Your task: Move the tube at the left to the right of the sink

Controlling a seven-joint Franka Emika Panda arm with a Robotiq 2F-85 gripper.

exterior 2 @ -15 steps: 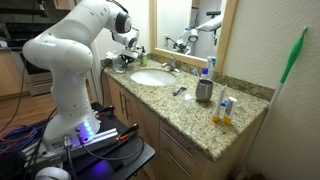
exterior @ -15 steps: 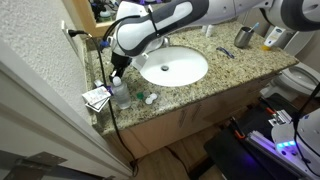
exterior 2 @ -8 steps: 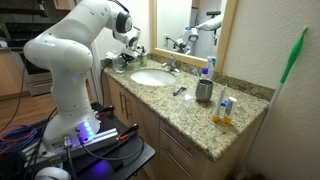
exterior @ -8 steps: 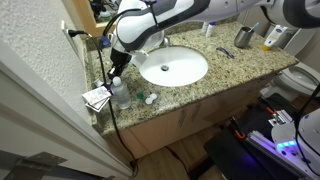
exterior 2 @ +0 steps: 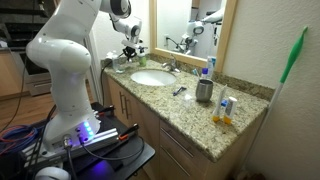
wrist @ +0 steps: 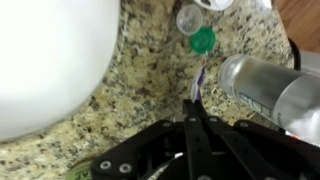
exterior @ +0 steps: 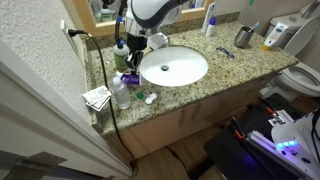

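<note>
In the hand, the tube

No word, brand or number can be read in any view; the clear bottle in the wrist view carries faint bluish print on its side, too blurred to make out; the folded papers at the edge of the tabletop show dark markings, too small to read; the tall white-and-blue tube and the yellow-and-blue pack give only patches of colour.
</note>
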